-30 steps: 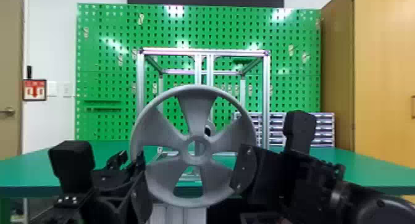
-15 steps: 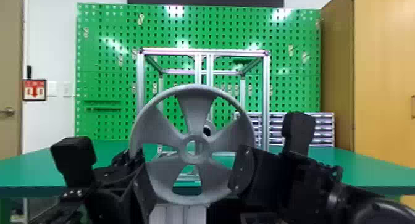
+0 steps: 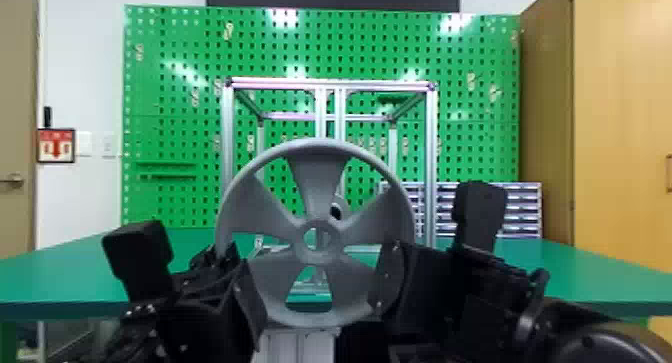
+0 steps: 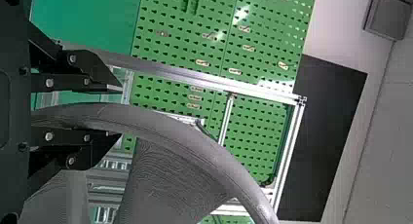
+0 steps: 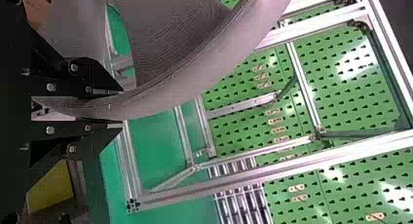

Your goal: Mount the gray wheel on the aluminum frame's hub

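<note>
In the head view the gray wheel [image 3: 318, 277] stands upright before the aluminum frame [image 3: 227, 137], between both grippers. A gray hub [image 3: 339, 207] shows through a spoke gap, above and right of the wheel's center. At the wheel's left edge is my left gripper [image 3: 234, 272]; at its lower right edge, my right gripper [image 3: 392, 277]. In the left wrist view the left gripper [image 4: 117, 111] is open around the wheel's rim [image 4: 160, 126], with a gap beside the upper finger. The right wrist view has the right gripper [image 5: 119, 108] shut on the rim [image 5: 165, 97].
The frame stands on the green table [image 3: 60, 272], with a green pegboard [image 3: 170, 102] behind. Small drawers [image 3: 525, 209] sit at the back right, beside a wooden cabinet [image 3: 620, 112]. A pale metal profile [image 3: 295, 344] rises below the wheel, between the arms.
My left gripper has shifted right and slightly up against the wheel's left side. The wheel and the right gripper have barely moved.
</note>
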`<state>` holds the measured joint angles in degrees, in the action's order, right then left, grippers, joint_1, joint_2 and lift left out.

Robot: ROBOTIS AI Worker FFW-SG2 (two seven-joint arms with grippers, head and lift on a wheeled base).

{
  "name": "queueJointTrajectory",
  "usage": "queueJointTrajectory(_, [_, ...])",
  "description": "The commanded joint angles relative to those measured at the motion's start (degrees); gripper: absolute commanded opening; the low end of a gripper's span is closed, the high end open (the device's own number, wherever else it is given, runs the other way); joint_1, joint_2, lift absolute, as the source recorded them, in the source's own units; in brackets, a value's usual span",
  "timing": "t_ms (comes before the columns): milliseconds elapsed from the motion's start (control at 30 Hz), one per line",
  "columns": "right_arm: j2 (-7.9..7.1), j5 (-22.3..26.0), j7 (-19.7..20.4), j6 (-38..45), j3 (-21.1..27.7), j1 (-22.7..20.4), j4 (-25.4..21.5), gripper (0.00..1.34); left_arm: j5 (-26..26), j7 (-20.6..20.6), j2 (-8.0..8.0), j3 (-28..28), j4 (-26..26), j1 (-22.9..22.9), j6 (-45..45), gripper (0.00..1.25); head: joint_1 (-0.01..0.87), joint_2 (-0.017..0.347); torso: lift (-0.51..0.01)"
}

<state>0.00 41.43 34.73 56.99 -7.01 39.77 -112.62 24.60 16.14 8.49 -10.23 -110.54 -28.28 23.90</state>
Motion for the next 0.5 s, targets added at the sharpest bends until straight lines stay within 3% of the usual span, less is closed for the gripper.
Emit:
queueJointTrajectory(0, [0.05,-1.18,-0.01,-0.12,-0.46,0.31,0.39,0.22,-1.22,1.0,-0.58,-1.46,0.85,-1.25,-0.08,0.33,-0.005,0.006,-0.499])
queueJointTrajectory(467, [0.05,-2.32,-0.01,-0.21,-0.98,2.06,2.06,0.22,-2.1,3.28,-1.37,-3.65,2.96,-4.24,0.0,0.33,-0.005,0.006,-0.499])
